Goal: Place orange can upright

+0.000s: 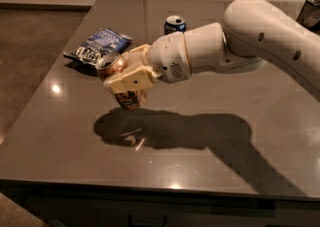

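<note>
Aloft, the gripper [124,78] clasps the orange can [130,99] (tilted) above the table [70,146].

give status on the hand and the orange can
Hand shut on orange can, above table. Can tilted, off the surface. Chip bag and blue can sit farther back, apart.

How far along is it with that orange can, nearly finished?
About halfway. Done: the gripper is shut on the orange can and holds it above the table, with its shadow lying below. In hand: the can hangs tilted, not upright. Left: lower it, stand it upright on the table, and let go.
</note>
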### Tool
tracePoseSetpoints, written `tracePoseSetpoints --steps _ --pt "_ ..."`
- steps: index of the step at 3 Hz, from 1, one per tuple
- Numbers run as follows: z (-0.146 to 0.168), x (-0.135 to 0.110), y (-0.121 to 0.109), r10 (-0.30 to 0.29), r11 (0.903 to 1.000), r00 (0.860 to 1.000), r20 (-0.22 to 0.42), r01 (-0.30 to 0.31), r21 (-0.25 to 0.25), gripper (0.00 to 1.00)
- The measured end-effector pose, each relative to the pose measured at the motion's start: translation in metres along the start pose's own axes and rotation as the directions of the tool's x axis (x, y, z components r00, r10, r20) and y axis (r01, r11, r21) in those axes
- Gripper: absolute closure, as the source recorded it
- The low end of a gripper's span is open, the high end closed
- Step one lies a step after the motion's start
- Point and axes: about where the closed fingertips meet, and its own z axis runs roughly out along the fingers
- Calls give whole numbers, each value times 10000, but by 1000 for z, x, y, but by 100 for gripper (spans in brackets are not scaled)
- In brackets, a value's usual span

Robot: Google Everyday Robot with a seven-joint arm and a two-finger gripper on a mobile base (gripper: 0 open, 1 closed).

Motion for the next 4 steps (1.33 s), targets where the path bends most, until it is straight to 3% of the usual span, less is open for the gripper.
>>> tracePoseSetpoints --steps 2,4 --pt "6 11 -12 103 9999 9871 1598 -122 110 100" --pt "10 18 -15 -113 9999 9693 2456 98 72 100"
